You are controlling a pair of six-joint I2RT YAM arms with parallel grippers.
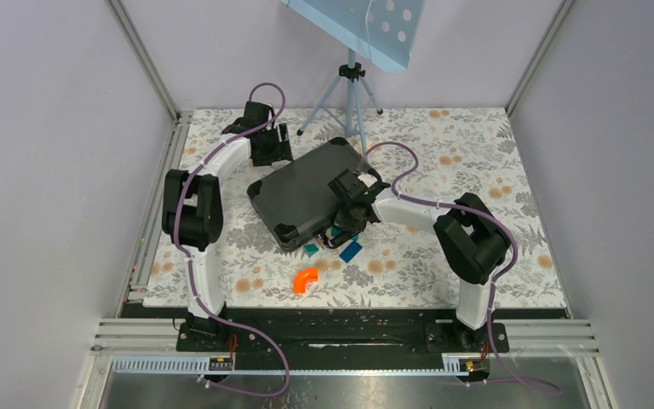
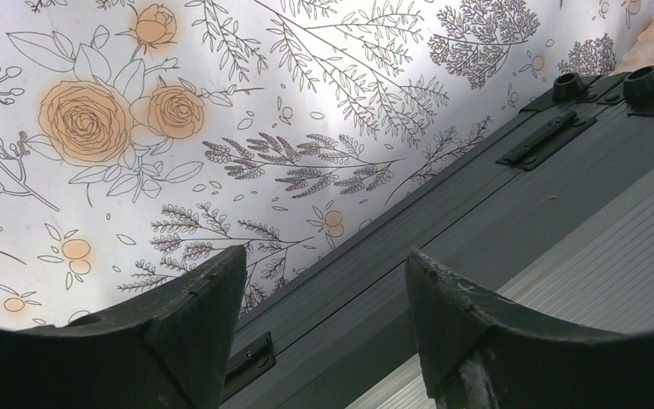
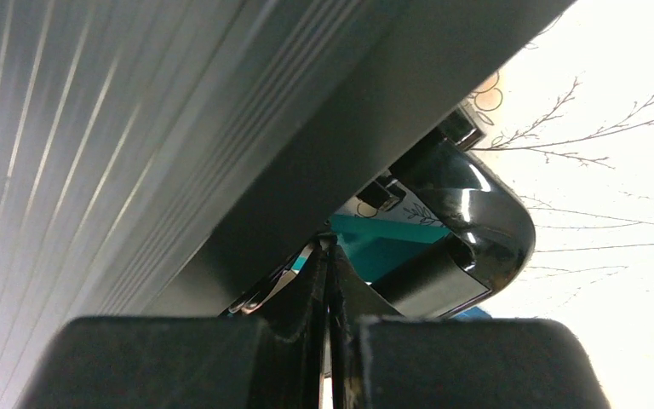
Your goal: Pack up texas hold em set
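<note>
Black briefcase (image 1: 306,192) on floral counter (image 1: 477,170).
Left fingers (image 2: 196,315) apart at its far-left edge; right fingers (image 3: 306,302) together by near-right handle (image 3: 468,230).

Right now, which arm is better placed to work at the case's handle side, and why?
Right, probably. The right fingers, shut, sit at the edge of the case beside its handle, close ahead in the right wrist view. The left fingers, open, are over the opposite edge.

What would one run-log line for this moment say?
black briefcase: lid down | left gripper: open, beside hinge edge | right gripper: shut, by handle
</note>
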